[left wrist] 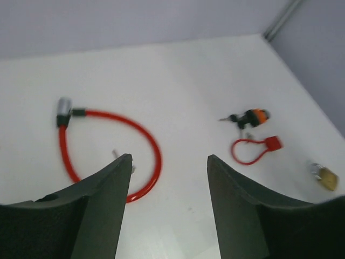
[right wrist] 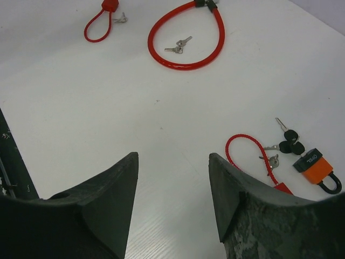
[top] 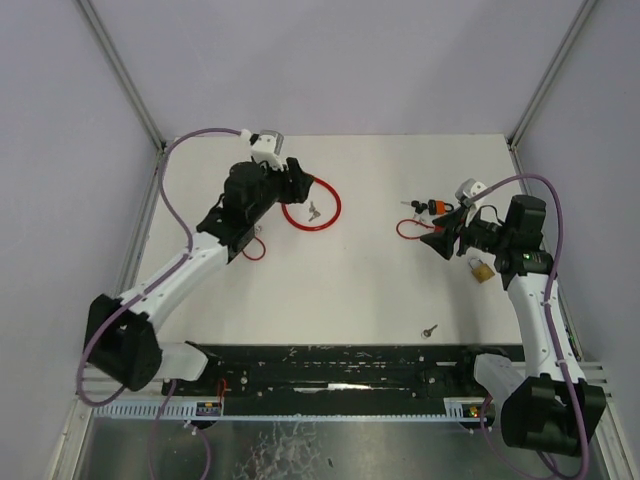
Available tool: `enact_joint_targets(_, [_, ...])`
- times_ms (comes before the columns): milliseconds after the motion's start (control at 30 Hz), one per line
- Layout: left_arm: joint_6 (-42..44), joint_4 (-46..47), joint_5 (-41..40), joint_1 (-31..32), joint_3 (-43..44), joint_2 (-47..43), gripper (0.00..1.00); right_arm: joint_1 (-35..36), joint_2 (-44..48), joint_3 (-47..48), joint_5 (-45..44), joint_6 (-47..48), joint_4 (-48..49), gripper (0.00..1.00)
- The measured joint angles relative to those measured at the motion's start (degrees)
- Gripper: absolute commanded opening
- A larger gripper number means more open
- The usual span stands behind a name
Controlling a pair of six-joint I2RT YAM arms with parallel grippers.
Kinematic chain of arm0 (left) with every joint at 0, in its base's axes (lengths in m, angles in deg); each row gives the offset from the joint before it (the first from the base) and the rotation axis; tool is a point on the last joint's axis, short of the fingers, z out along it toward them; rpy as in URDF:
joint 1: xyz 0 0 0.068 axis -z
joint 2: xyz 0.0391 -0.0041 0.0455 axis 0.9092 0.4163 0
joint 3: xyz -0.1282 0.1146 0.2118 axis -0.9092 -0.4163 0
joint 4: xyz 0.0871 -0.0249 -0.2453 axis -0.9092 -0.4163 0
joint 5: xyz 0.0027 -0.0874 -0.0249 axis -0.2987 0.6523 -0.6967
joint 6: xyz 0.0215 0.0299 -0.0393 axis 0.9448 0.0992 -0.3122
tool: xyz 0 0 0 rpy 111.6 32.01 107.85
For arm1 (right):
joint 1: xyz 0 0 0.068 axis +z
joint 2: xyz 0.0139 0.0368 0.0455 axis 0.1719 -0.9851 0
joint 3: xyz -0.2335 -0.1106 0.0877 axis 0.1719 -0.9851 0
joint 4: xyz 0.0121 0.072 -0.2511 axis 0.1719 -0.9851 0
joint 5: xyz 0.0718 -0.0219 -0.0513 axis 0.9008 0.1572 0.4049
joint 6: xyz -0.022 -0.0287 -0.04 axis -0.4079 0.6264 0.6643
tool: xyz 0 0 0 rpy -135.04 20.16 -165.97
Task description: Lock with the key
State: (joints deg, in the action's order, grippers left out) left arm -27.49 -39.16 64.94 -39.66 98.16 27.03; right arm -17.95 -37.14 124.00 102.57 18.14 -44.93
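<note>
Left gripper: fingers spread, nothing between them, hovering at the left edge of the red cable lock, just left of the table's middle. Key pair flat on the surface inside that loop, half hidden behind one finger in the left wrist view. Lock head at one end of the loop, cable entering it on both sides; cannot tell whether latched.

Right gripper: also spread, empty, on the right over a cluster:
- orange padlock with black-headed keys touching it
- small red cable lock just beside
- brass padlock a bit nearer

Second small red loop close to the left arm. Single loose key near the front edge, well apart from the rest.

Step, as a judgement: key pickup not yet done, nothing held on either side. Likely target the red cable lock and its key pair, going by where the left gripper sits. No certainty though, with several locks around.

Next, probably: close the left fingers briefly and draw back to the near left, away from the key pair. Thin flat metal on a smooth top, so any key pickup calls for a low, square approach or risks a skid. Then needs the lock head steadied, maybe by the right side, before insertion and turn.
</note>
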Motion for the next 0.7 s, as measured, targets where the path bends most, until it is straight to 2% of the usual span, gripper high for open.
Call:
enact_joint_targets(100, [2.1,6.6,2.4,3.2,-2.9,-6.7,0.7,-0.6,-0.1,0.8,-0.3,1.2,-2.2,0.64])
enact_joint_targets(233, [2.7,17.6,9.0,6.0,-10.0,-11.2,0.94,-1.7,-0.1,2.4,-1.4,2.6,-3.9,0.64])
enact_joint_targets(267, [2.5,20.1,9.8,6.0,-12.0,-11.6,0.98,-2.1,-0.1,2.6,-1.6,2.9,-4.3,0.64])
enact_joint_targets(433, [-0.2,31.4,12.4,5.7,-22.4,-11.8,0.95,-3.6,-0.1,2.9,-2.0,3.9,-5.5,0.65])
enact_joint_targets(700, [-1.6,35.4,9.9,5.7,-32.9,-16.2,0.94,-3.7,-0.2,2.9,-2.5,4.6,-6.3,0.65])
